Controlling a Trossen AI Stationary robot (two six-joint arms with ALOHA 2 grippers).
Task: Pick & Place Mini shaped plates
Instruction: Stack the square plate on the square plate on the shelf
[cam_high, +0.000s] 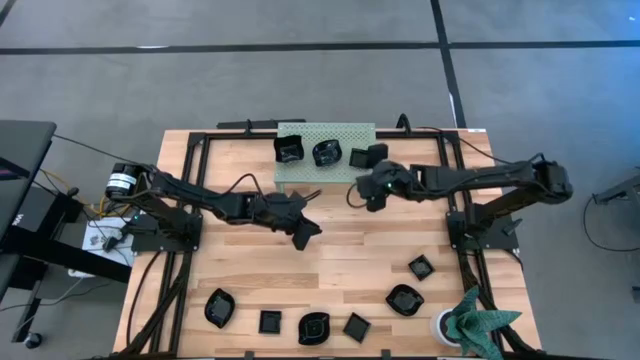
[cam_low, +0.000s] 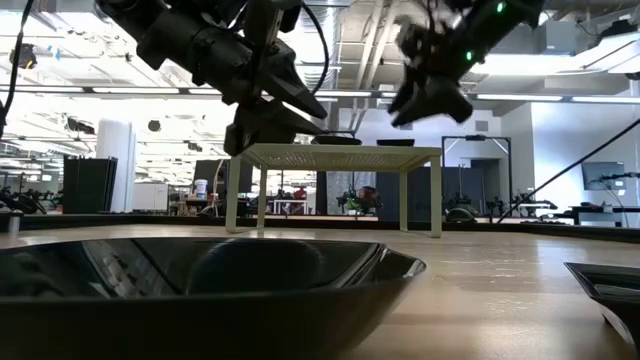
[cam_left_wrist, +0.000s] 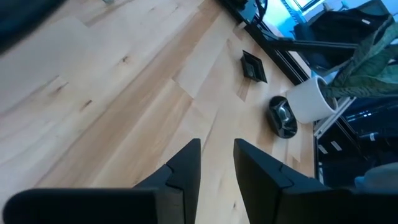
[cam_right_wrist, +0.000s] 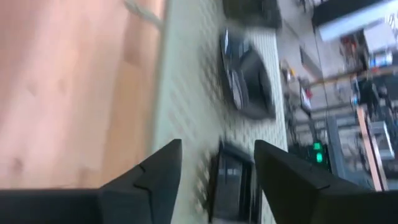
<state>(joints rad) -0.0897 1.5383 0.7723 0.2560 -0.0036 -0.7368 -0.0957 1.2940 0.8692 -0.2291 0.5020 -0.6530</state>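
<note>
— While your right hand (cam_high: 372, 196) hangs spread and empty by the rack (cam_high: 300, 172), what's placed?
— Three mini shaped plates (cam_high: 327, 153) up there; six on the counter (cam_high: 250, 270). Left hand (cam_high: 305, 232) part-open, empty.

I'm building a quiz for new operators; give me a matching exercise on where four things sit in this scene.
Things:
1. pale green perforated rack
2. white pot with the green plant
3. left gripper
4. round glossy black mini plate

Places:
A. near right corner of the wooden table
B. on top of the rack
C. over bare wood at mid-table, empty
D. far middle of the table

Pairs: 1-D, 2-A, 3-C, 4-B
</note>
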